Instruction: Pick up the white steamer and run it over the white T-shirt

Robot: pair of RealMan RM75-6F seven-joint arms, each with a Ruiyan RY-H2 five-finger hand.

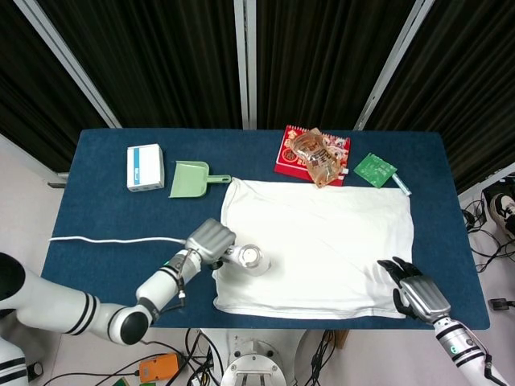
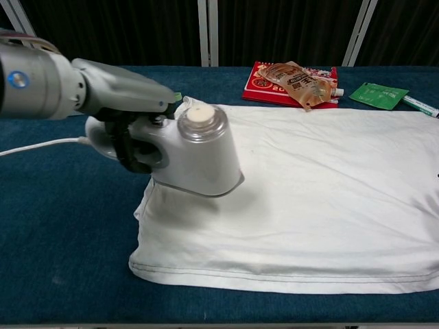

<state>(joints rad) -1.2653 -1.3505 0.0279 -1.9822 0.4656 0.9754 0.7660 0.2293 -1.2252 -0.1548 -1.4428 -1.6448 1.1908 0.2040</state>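
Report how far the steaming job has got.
Done: the left hand grips the white steamer, so pickup is complete. In hand: the steamer sits over the white T-shirt at its left edge, apparently lifted just above the fabric. Left: most of the shirt lies to the steamer's right, toward the right hand, which rests open at the shirt's far corner.

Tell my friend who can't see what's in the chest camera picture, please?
The robot's grey left hand holds a white plastic steamer over the left edge of a white cotton T-shirt spread on a dark blue table. The steamer's white cord trails off left. At the back lie a red notebook and a green packet.
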